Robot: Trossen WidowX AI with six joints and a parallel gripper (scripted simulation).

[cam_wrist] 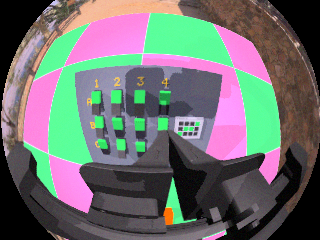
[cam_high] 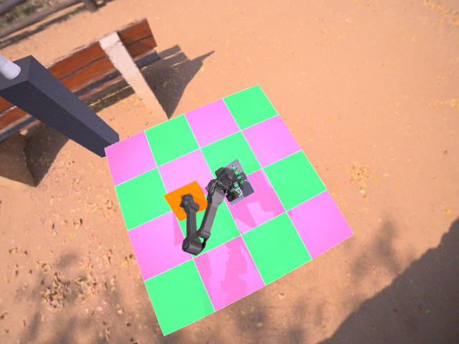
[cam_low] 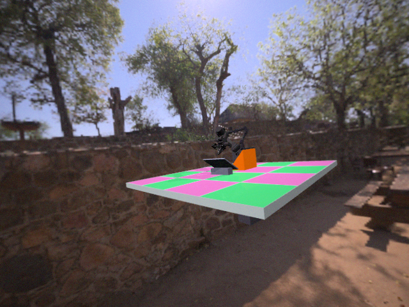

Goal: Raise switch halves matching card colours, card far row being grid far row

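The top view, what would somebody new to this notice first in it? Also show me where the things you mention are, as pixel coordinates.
Most likely the big pink-and-green checkered tabletop (cam_high: 274, 236) (cam_low: 250, 193) (cam_wrist: 107, 42), filling the middle of the view. On it, left of the tabletop's center, a bright orange block (cam_high: 172, 198) (cam_low: 248, 160) (cam_wrist: 169, 216) sits under the base of the dark robot arm (cam_high: 211, 218) (cam_low: 245, 133). The arm bends back toward a small gray switch panel (cam_high: 249, 188) (cam_low: 222, 164) (cam_wrist: 200, 90) near the center.

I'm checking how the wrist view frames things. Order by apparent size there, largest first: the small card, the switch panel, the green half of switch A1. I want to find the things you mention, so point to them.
1. Switch panel (cam_high: 249, 190) (cam_low: 220, 163) (cam_wrist: 200, 92)
2. Small card (cam_high: 239, 191) (cam_wrist: 189, 119)
3. Green half of switch A1 (cam_wrist: 97, 97)
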